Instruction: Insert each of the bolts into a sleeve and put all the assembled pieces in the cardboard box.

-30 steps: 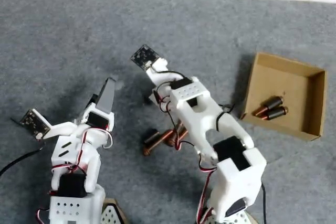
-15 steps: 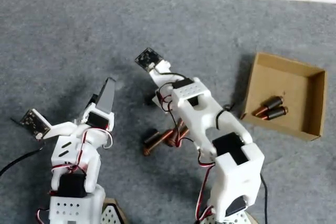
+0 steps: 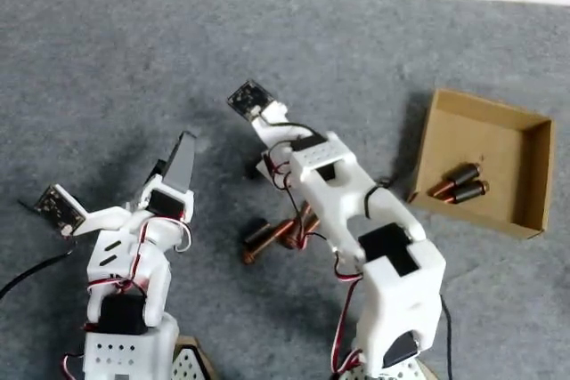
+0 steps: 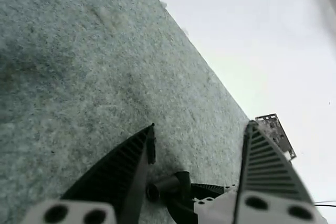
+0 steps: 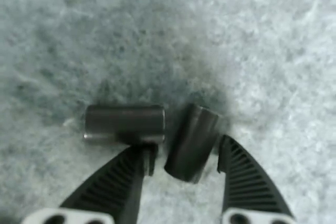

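Plainly, the right gripper (image 5: 186, 149) is released, its two dark ribbed fingers (image 5: 121, 182) spread low over the grey worktop (image 5: 262, 35). A slanted sleeve (image 5: 191, 142), a short dark cylinder, lies on the worktop in the gap between those fingers, set at an angle to both. It sits very close to one fingertip, but the pictures do not settle whether either finger touches it. A second sleeve (image 5: 124, 124) lies outside the gap, just ahead of the other fingertip and crosswise to it. Its near end is just beside the slanted sleeve.

In the high view a cluster of copper-coloured bolts (image 3: 276, 236) lies behind the right gripper, toward that arm's base, partly tucked under the white arm. The cardboard box (image 3: 492, 141) sits well apart from this gripper, off to the arm's outer side. Two assembled pieces (image 3: 459, 184) lie side by side in the box, against the wall nearest the arm.

The left gripper (image 4: 202, 128) is also released, its fingers wide apart with nothing between them, angled over bare worktop. It is on the far side of the right gripper from the box, near that gripper but clear of both sleeves. The bolts lie off to its side, between the two arms, closer to the right one.
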Action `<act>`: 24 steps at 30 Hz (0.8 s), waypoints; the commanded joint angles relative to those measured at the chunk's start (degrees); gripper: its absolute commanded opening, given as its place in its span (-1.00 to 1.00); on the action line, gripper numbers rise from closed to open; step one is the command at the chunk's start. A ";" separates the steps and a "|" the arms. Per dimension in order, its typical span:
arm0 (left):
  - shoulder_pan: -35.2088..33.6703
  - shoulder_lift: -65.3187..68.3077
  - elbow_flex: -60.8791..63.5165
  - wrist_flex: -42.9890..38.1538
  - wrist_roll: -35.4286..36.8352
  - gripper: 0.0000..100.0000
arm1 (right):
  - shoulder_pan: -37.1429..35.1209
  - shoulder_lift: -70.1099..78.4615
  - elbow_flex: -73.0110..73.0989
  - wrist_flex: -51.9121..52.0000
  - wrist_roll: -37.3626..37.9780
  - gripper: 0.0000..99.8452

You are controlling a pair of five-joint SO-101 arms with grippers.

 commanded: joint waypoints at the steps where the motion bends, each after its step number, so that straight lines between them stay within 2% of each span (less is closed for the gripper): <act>1: -0.31 -0.40 -0.31 -1.41 0.09 -0.50 | 1.19 3.03 -4.70 3.12 0.35 -0.65; 3: -0.31 -0.40 -0.22 -1.41 0.00 -0.50 | 1.27 3.12 -5.67 5.32 0.35 -0.70; 8: -0.31 -0.40 -0.22 -1.41 0.00 -0.50 | 1.80 2.95 -5.85 6.02 0.35 -1.00; 14: -0.40 -0.40 -0.13 -1.41 0.00 -0.50 | 3.03 0.31 -5.58 8.66 0.00 -0.99; 17: -0.40 -0.40 -0.13 -1.41 0.00 -0.50 | 3.47 -4.09 -2.86 5.41 -0.09 -0.99; 24: -0.40 -0.40 -0.13 -1.41 0.00 -0.50 | 3.56 -19.65 16.92 -9.10 -0.53 -0.99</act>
